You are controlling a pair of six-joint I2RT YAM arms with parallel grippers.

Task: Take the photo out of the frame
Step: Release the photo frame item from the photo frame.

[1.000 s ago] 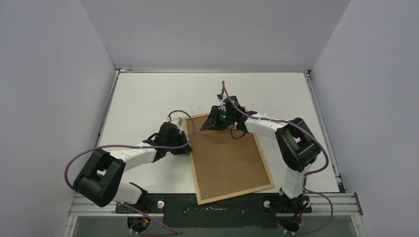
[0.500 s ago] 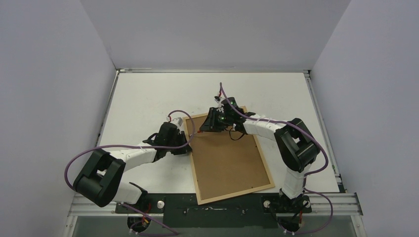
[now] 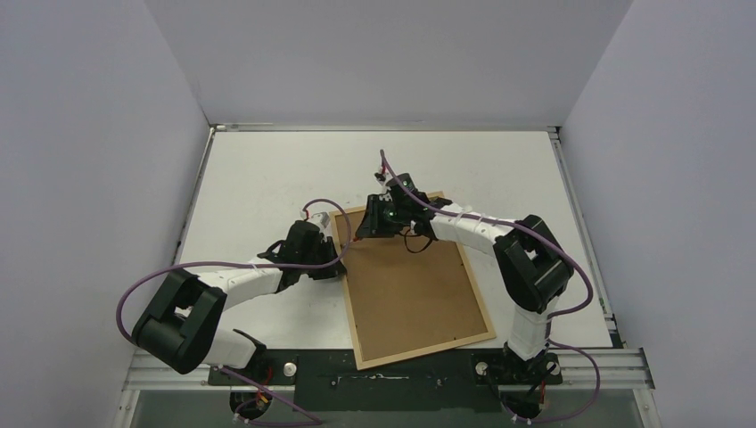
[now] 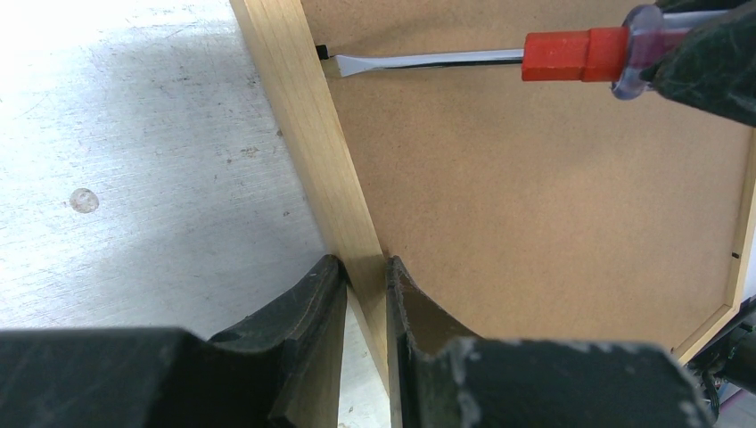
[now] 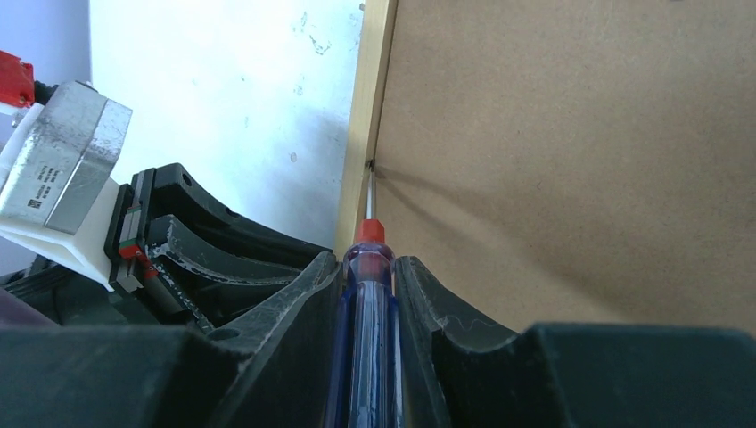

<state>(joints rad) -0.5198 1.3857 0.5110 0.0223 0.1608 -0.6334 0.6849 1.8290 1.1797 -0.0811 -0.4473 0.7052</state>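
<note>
1. Left jaws: nearly together, clamped across the frame (image 4: 303, 116) at its left rail, one finger on the outer face and one on the inner side. Looks like a hold-down.
2. Right jaws: narrow gap, clamped on the handle of a screwdriver (image 5: 368, 294), shaft pointing out ahead between the fingers.
3. Frame lies face down mid-desk (image 4: 134, 178), with the brown backing panel (image 4: 535, 205) up and seated inside the moulding. Photo is not visible, presumably under the panel.
4. Blade tip sits at a small dark tab (image 4: 320, 53) on the left rail's inner edge, near the far corner.
5. Step, as judged: freeing the backing retainers. Early in the task, panel not lifted.
6. Next move calls for a shallow blade angle to lever the tab clear while the left hold resists the sideways push. Risk: the blade slips and gouges the fibreboard.
</note>
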